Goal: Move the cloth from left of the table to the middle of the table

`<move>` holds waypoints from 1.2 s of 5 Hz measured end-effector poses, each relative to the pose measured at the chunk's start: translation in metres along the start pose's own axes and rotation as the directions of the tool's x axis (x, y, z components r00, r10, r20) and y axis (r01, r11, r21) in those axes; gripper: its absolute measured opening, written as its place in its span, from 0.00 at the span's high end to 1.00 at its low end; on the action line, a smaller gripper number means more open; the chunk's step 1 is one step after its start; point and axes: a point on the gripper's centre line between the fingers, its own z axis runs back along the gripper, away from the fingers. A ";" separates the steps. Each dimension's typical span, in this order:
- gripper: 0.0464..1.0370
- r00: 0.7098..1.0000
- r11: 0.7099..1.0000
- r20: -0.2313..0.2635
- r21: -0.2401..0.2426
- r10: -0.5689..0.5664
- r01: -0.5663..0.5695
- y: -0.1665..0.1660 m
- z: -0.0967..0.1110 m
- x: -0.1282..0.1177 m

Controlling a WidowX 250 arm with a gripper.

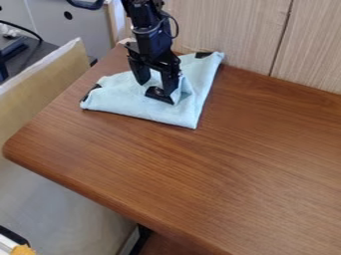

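"See the cloth [126, 102]?"
"Yes, lying towards the back left of the table [220, 169], bunched up under the gripper [157, 89]."
"Gripping it?"
"Can't tell; standing partly open, with raised cloth between the fingers."
"And beyond?"
"Backed by pale wood panels [233, 30]."

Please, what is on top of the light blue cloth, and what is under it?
The black gripper is over the cloth, its fingers apart, with raised cloth between them. The cloth lies on the wooden table; anything else under it is covered and cannot be seen.
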 end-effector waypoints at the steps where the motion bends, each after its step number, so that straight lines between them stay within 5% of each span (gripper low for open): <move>1: 0.04 1.000 1.000 -0.026 0.001 0.010 -0.010 0.001 -0.015 -0.007; 3: 0.04 1.000 0.999 -0.031 0.054 -0.002 0.003 -0.001 -0.027 -0.011; 6: 0.04 0.994 0.995 -0.032 0.003 -0.101 0.101 -0.051 -0.031 0.002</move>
